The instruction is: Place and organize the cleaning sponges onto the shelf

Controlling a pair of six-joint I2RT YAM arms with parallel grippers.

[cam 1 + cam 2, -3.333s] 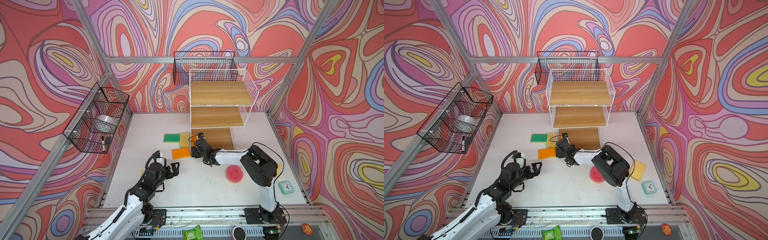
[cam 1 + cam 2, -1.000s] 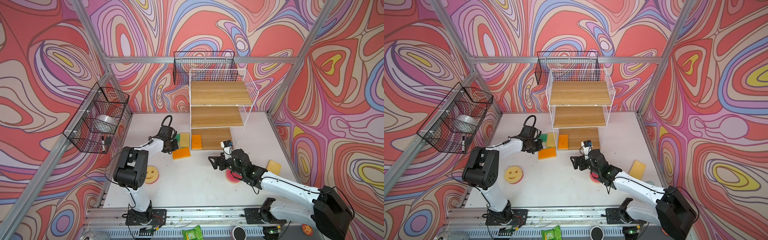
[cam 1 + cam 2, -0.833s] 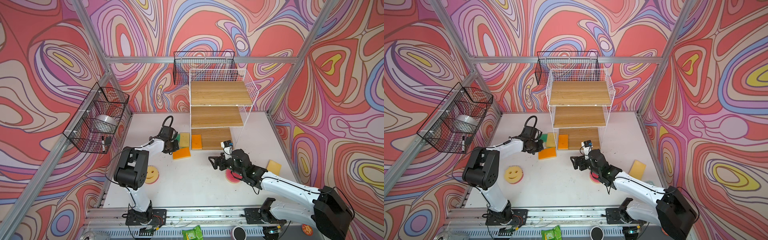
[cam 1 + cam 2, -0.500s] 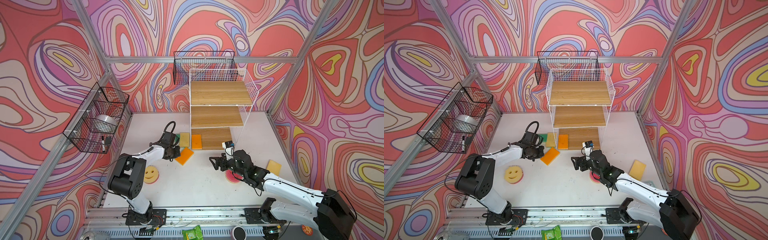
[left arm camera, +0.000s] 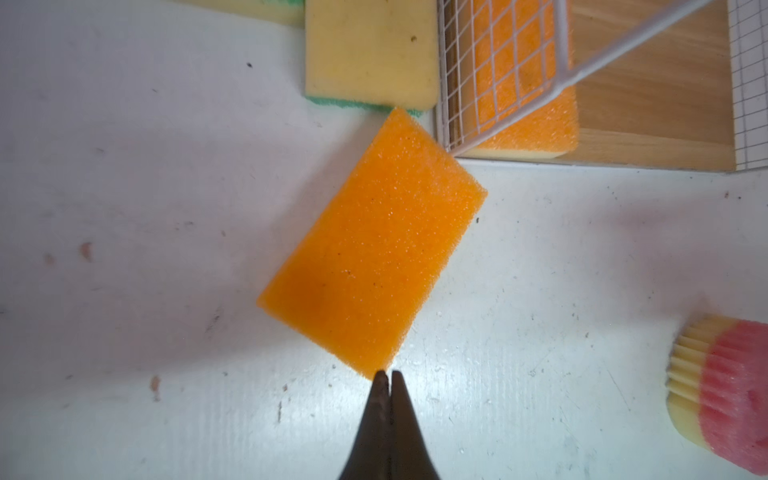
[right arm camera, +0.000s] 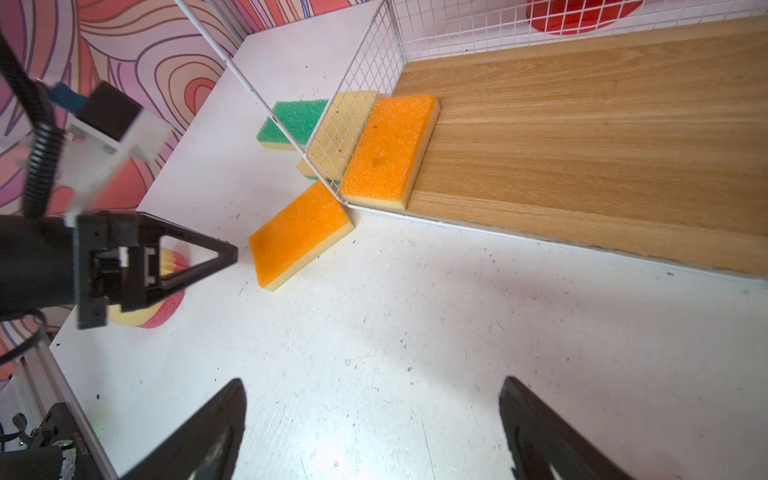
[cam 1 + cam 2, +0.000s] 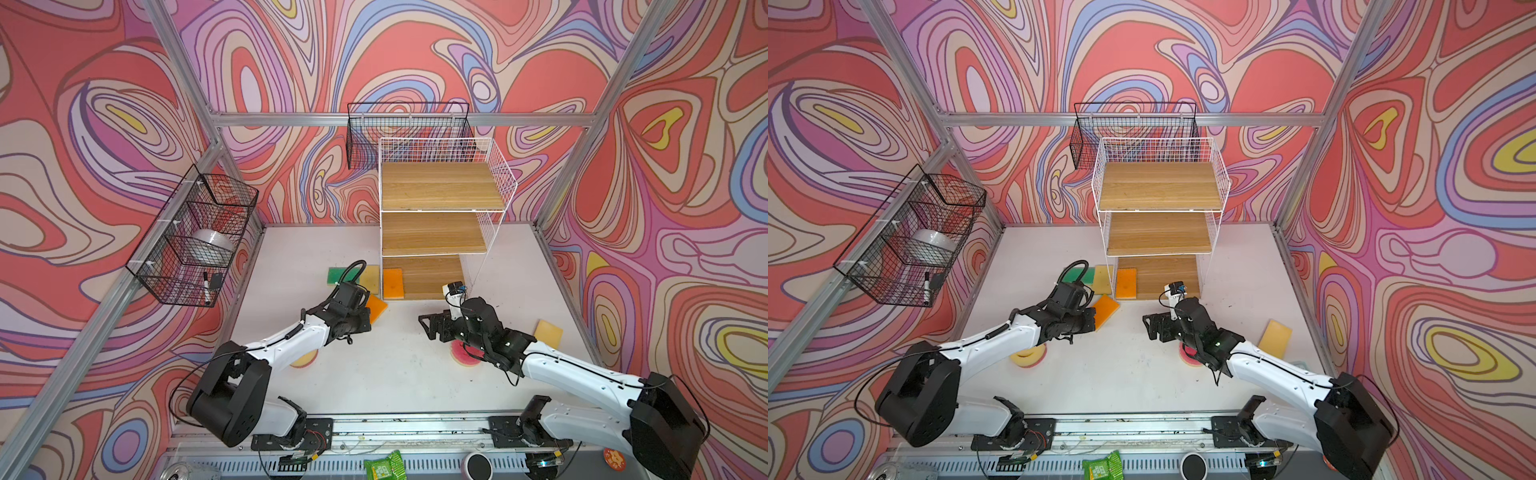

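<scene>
Nearest, a green packet (image 7: pixel 382 467) lies by the front rail, off the white table (image 7: pixel 374 386). Further in, two round pads sit partly hidden under the arms. The left round sponge (image 7: pixel 1027 358), yellow and pink, is under the left forearm. The right round sponge (image 7: pixel 463 358), pink on yellow, is under the right wrist. A lone yellow sponge (image 7: pixel 547 332) lies flat near the right wall, well apart from the rest.

The right gripper (image 6: pixel 372 380) has its jaws spread wide, holding nothing, over the table in front of the shelf (image 7: pixel 440 185). The left gripper (image 5: pixel 386 378) has its jaws pressed together on nothing. Its tip sits just beside one corner of the tilted orange sponge (image 5: pixel 374 241), and whether they touch cannot be told. That sponge lies flat, orange face up, skewed, its far corner near the shelf's front left post.

Behind it, the shelved orange sponge (image 6: pixel 388 149) lies on the bottom board at its left edge, against the wire side. Just outside that wire, on the table, lies the yellow-green sponge (image 5: pixel 370 50), yellow up, green beneath. Beside it is the green sponge (image 7: pixel 338 275), green face up.

The shelf stands at the back of the table, three wooden boards in white wire. Black mesh baskets hang beyond: a side basket (image 7: pixel 195 237) and a back basket (image 7: pixel 407 133).
</scene>
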